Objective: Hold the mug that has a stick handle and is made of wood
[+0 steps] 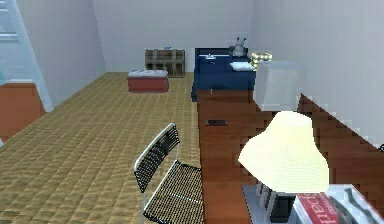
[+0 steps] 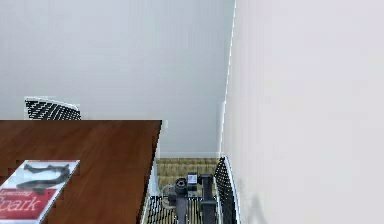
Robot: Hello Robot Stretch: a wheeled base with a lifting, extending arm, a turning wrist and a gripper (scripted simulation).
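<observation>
The letters 'park' can be read with confidence. A magazine lying on the wooden surface, at eight o'clock in the arm side view, bears large white letters on a red band across its cover. A red-and-white cover with white letters also lies at five o'clock in the forward view.

A small tan-and-pale blob sits right of centre in the upper part of the forward view, just beside a blue piece of furniture (too small to say whether it is the mug).
</observation>
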